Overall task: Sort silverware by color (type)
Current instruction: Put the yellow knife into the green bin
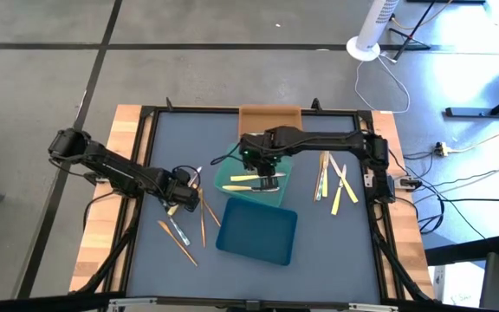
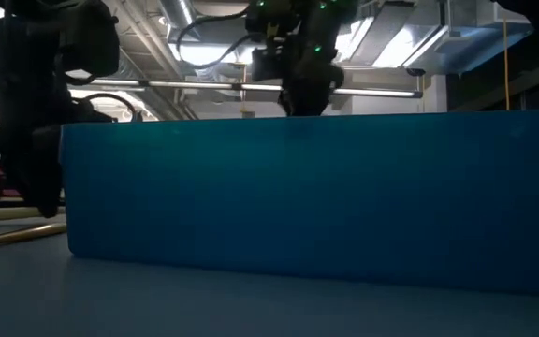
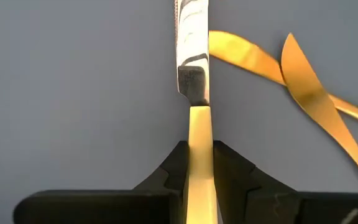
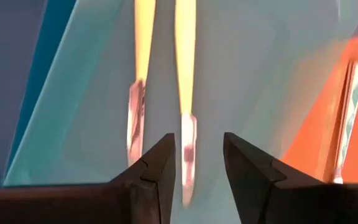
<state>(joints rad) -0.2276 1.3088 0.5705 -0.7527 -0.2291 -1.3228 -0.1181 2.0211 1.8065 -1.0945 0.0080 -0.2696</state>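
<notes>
My left gripper (image 1: pixel 184 198) (image 3: pixel 197 149) is at the table's left, shut on a knife (image 3: pixel 192 68) with a pale yellow handle and a silver blade. Two orange-tan utensils (image 3: pixel 303 87) lie crossed just beside the knife. My right gripper (image 1: pixel 264 172) (image 4: pixel 199 146) hangs open above the teal-green tray (image 1: pixel 232 184), touching nothing. Two yellow-handled utensils (image 4: pixel 185 74) lie side by side in that tray, below the fingers. A silver-grey utensil (image 4: pixel 348 118) lies in the orange tray (image 1: pixel 269 117). My left gripper pinches the knife's pale yellow handle (image 3: pixel 199 134) between its two fingers, a little behind where the blade begins. The fingers come steeply from above and lie along the knife. The blade stretches out ahead over the grey-blue mat; I cannot tell whether it is lifted.
The dark blue tray (image 1: pixel 258 230) stands near the front middle and fills the low view with its wall (image 2: pixel 298 197). One more orange-tan utensil lies at the front left. Several yellow and silver utensils (image 1: pixel 332 180) lie at the right. A black frame (image 1: pixel 145 130) borders the mat.
</notes>
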